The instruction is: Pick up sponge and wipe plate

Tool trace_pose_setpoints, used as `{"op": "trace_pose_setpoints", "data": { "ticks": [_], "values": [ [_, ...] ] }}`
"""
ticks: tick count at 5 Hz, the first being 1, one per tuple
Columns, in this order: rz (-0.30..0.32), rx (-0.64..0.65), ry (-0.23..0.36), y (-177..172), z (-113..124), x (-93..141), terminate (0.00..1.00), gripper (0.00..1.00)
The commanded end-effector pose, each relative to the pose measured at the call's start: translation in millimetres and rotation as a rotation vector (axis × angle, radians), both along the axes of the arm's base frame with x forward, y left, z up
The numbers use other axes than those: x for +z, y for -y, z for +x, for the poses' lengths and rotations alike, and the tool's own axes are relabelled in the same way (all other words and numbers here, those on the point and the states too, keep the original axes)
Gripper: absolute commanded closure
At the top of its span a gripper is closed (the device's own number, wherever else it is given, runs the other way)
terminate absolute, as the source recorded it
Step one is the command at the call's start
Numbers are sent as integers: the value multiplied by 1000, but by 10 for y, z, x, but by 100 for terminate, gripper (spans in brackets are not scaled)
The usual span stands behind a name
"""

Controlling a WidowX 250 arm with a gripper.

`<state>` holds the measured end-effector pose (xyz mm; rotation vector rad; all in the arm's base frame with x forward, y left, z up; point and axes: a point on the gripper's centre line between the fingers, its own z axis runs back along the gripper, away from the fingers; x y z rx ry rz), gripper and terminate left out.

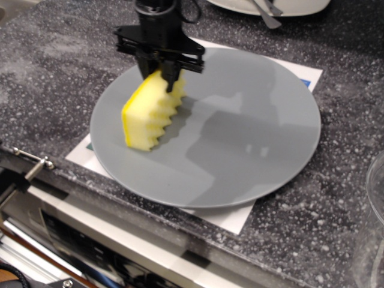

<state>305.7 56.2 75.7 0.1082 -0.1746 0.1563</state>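
Note:
The yellow sponge hangs tilted from my black gripper, ridged side facing right. The gripper is shut on the sponge's top end. The sponge's lower end rests on or just above the left part of the large grey plate. The plate lies on a white paper sheet on the dark speckled counter. The gripper stands over the plate's upper left area.
A white dish with a spoon sits at the back edge. A clear glass container stands at the right edge. The counter's front edge and an appliance panel run along the bottom left, with a metal clamp.

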Motion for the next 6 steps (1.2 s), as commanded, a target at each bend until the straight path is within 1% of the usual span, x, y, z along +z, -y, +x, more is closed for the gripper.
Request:
{"op": "trace_pose_setpoints", "data": {
  "ticks": [1,2,3,4,5,6],
  "values": [
    [-56,-1,29,347,-72,201,0,100],
    [-78,-3,10,571,-86,267,0,100],
    [-83,-4,0,763,-78,272,0,100],
    [-55,28,3,836,54,200,0,100],
    [-36,56,26,649,191,111,0,100],
    [-15,63,56,300,279,96,0,100]
  ]
}}
